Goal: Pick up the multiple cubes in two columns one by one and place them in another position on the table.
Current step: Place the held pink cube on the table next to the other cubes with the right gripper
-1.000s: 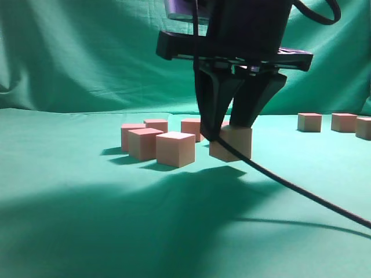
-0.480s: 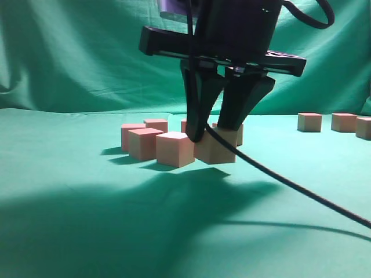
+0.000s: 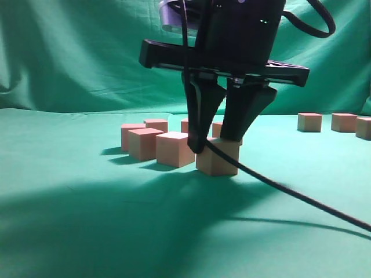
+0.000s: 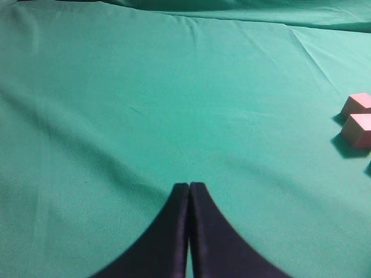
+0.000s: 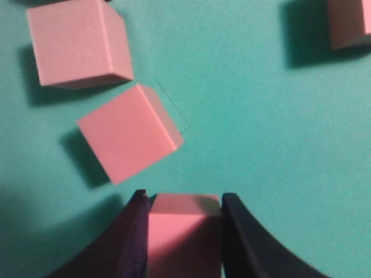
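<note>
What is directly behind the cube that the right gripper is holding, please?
Behind the held cube, another cube shows partly in the gap between the right gripper fingers, with one more cube left of them. Their lower parts and the table between are covered.

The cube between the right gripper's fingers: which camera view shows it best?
The right wrist view: the cube fills the gap between the right gripper fingers, top face plain. The exterior view shows the same cube from the side, its top hidden by the fingers. The left wrist view does not show it.
</note>
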